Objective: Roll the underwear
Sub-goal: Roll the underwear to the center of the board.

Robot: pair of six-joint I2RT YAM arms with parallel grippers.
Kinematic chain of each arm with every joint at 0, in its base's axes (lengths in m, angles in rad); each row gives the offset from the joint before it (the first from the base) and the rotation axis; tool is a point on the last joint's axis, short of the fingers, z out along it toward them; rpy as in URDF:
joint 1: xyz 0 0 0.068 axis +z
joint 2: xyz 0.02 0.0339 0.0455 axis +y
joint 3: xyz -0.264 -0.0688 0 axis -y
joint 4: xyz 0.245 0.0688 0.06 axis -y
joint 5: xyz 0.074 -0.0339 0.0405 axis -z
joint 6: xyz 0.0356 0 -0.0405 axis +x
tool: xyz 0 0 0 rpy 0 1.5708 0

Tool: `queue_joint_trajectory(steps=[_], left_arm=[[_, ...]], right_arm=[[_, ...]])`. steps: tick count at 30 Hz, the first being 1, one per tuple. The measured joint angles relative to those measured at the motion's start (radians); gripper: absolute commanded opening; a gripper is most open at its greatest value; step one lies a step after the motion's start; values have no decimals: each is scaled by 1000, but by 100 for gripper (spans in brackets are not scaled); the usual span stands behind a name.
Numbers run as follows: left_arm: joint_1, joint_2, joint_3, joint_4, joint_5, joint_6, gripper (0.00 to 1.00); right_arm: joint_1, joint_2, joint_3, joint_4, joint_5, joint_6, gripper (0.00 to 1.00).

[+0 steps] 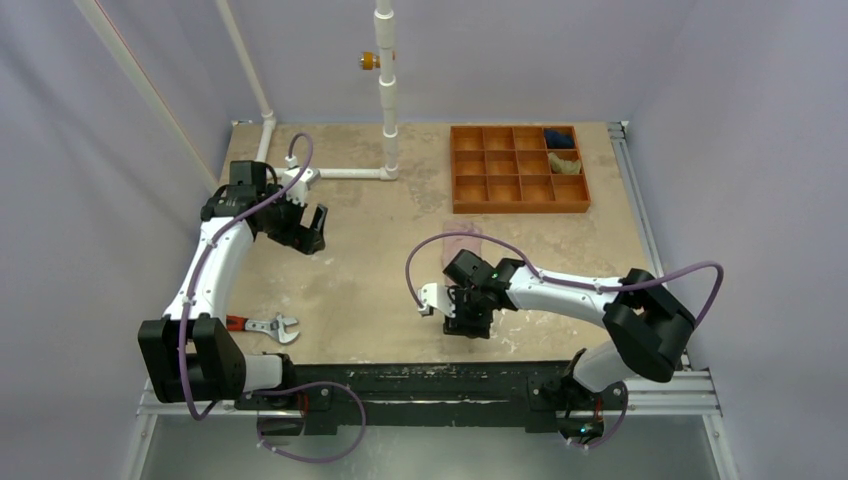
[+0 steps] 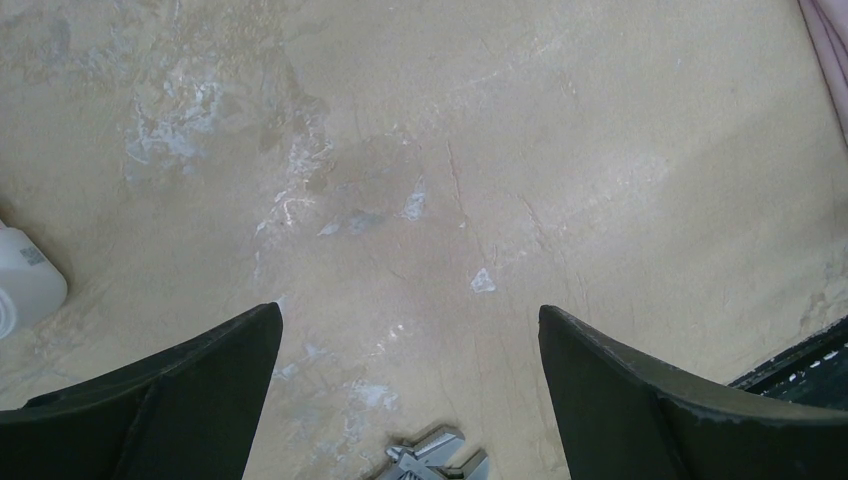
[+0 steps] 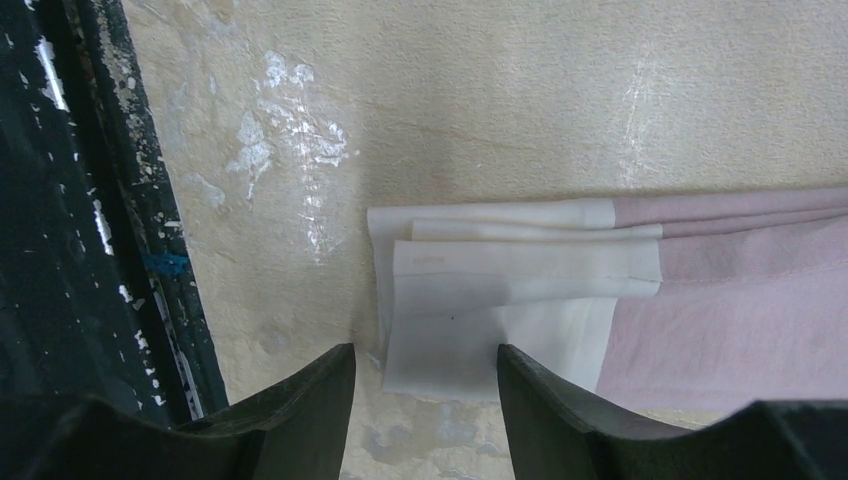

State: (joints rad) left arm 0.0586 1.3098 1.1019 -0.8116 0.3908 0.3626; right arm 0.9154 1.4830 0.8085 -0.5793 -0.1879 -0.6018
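Note:
The underwear (image 3: 690,300) lies flat and folded on the table, pale pink with a cream-white panel (image 3: 480,280) at its near end. In the top view only its far pink end (image 1: 462,240) shows beyond the right arm. My right gripper (image 3: 425,352) hangs low over the cream panel's near corner by the table's front edge, jaws partly apart. The cloth's edge lies between the fingers, and nothing is pinched. My left gripper (image 1: 305,235) hovers at the far left, wide open and empty (image 2: 410,310). A strip of the pink cloth (image 2: 828,30) shows at the top right of the left wrist view.
An orange compartment tray (image 1: 520,206) sits at the back right with a dark blue bundle (image 1: 560,138) and an olive-tan bundle (image 1: 566,165). An adjustable wrench (image 1: 268,325) lies front left. A white pipe (image 1: 388,90) stands at the back. The black rail (image 3: 70,250) borders the front edge.

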Motion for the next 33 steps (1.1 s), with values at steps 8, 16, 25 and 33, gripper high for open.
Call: queue_joint_trajectory(steps=[8, 16, 25, 33], left_arm=[[0, 2, 1, -14, -2, 0, 100], [0, 5, 2, -21, -4, 0, 100], [0, 5, 2, -20, -5, 1, 100], [0, 5, 2, -20, -1, 16, 100]], right_arm=[[23, 0, -16, 5, 40, -7, 52], [40, 12, -18, 21, 70, -7, 40], [45, 33, -2, 24, 90, 0, 22], [44, 35, 2, 32, 95, -1, 7]])
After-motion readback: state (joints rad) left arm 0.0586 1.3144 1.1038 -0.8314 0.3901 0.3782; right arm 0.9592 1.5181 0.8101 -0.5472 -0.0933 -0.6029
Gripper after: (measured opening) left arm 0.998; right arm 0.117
